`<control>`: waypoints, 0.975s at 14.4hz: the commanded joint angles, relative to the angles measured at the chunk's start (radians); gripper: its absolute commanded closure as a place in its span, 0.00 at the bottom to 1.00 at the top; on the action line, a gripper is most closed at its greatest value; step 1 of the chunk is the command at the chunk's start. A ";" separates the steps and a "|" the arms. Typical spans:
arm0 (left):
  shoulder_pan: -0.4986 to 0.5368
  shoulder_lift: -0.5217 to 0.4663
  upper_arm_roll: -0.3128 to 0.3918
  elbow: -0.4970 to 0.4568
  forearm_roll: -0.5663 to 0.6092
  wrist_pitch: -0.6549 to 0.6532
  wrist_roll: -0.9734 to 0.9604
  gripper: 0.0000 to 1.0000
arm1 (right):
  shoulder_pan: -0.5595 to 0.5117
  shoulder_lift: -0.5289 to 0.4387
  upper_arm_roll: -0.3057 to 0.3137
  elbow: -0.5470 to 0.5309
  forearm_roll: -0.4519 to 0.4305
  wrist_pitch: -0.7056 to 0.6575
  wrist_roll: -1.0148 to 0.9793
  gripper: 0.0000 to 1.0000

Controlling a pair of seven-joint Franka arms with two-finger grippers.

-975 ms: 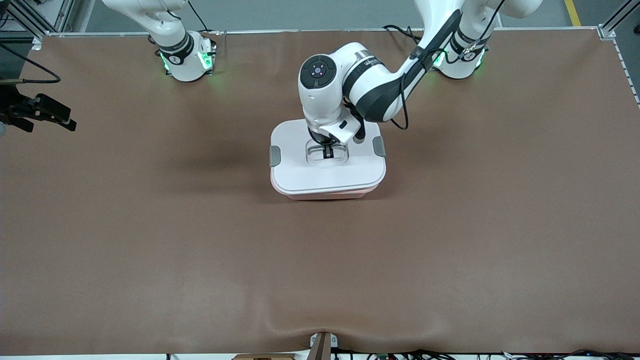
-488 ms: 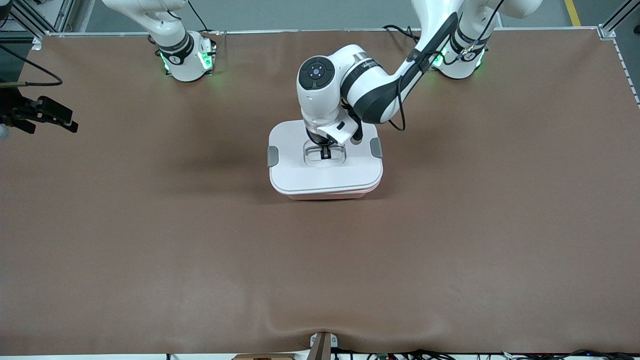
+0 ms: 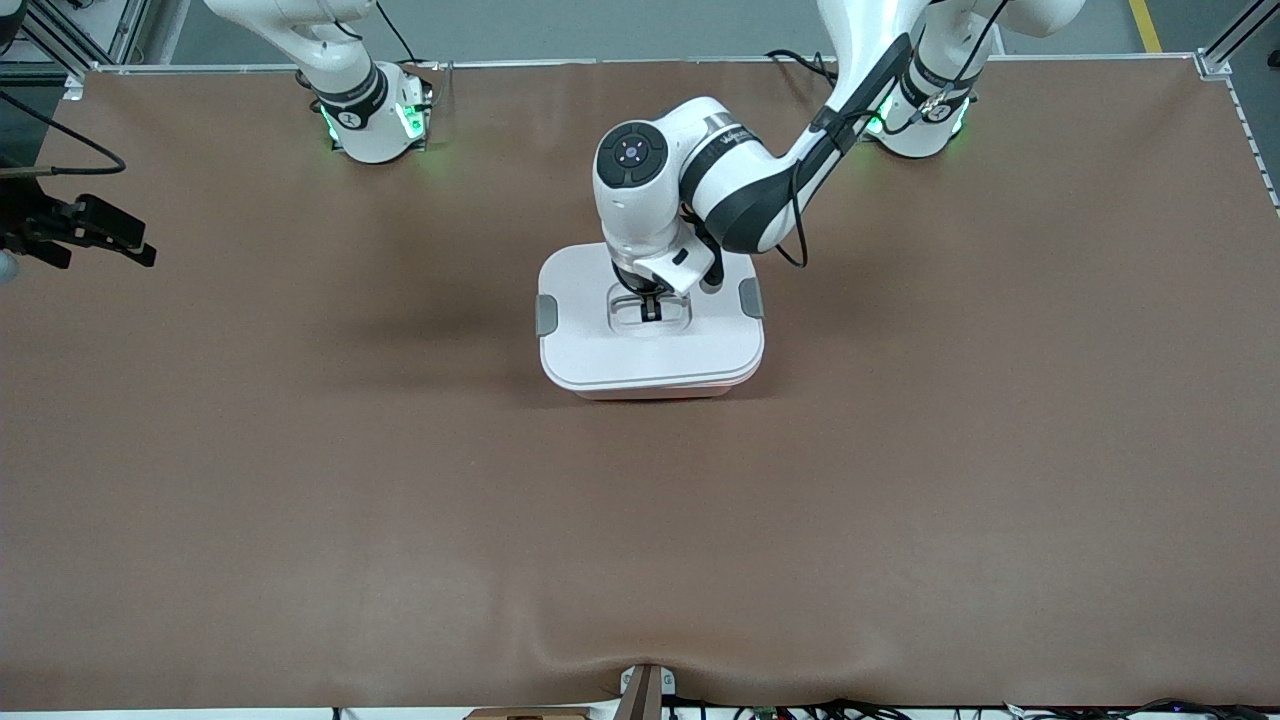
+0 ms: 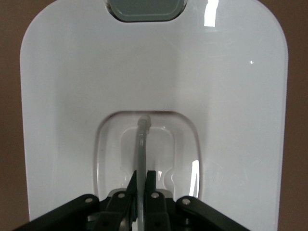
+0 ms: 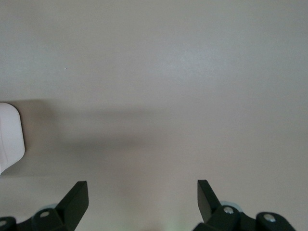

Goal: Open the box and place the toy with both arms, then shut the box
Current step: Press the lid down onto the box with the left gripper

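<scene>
A pink box [image 3: 655,385] with its white lid [image 3: 650,345] on sits mid-bench [image 3: 900,450]. The left end effector [image 3: 652,309] is clamped on the lid's recessed handle [image 4: 142,144]. The right end effector [image 5: 143,197], fingers spread wide, waits above the bench at the right arm's end, well apart from the box.

You get even, bright overhead light with soft shadows on the brown table [image 3: 300,450] beside the box [image 3: 650,340], white glare streaks on its glossy lid [image 4: 226,72] in the left wrist view, and green glow at both arm bases.
</scene>
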 commanded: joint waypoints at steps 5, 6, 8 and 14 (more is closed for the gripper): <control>-0.001 0.013 0.002 0.025 0.030 -0.001 0.014 1.00 | -0.002 0.017 0.005 0.030 -0.010 -0.018 0.001 0.00; 0.002 0.013 0.002 0.025 0.030 -0.001 0.026 1.00 | -0.002 0.017 0.005 0.030 -0.012 -0.018 0.001 0.00; 0.003 0.019 0.004 0.025 0.030 0.012 0.040 1.00 | -0.002 0.017 0.005 0.032 -0.012 -0.020 0.001 0.00; -0.006 0.029 0.004 0.024 0.030 0.025 0.040 1.00 | -0.002 0.017 0.005 0.032 -0.012 -0.020 0.001 0.00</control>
